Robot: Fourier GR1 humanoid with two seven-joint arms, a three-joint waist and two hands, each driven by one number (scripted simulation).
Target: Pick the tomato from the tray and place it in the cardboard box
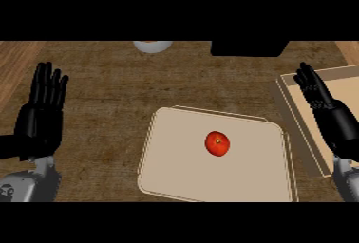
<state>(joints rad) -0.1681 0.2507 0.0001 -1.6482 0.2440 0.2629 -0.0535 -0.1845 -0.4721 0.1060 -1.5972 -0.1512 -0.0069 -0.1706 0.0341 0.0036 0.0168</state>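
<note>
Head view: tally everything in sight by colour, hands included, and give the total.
Red: 1, the tomato
Tan: 2, the tray and the cardboard box
White: 1, a round object cut off at the far edge
Black: 3, left hand, right hand, far block
Total: 7

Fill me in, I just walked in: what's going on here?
Nothing is held yet. The tomato lies untouched on the tray. The left hand is open at the left edge. The right hand is open at the right, overlapping the box in this view.
</note>
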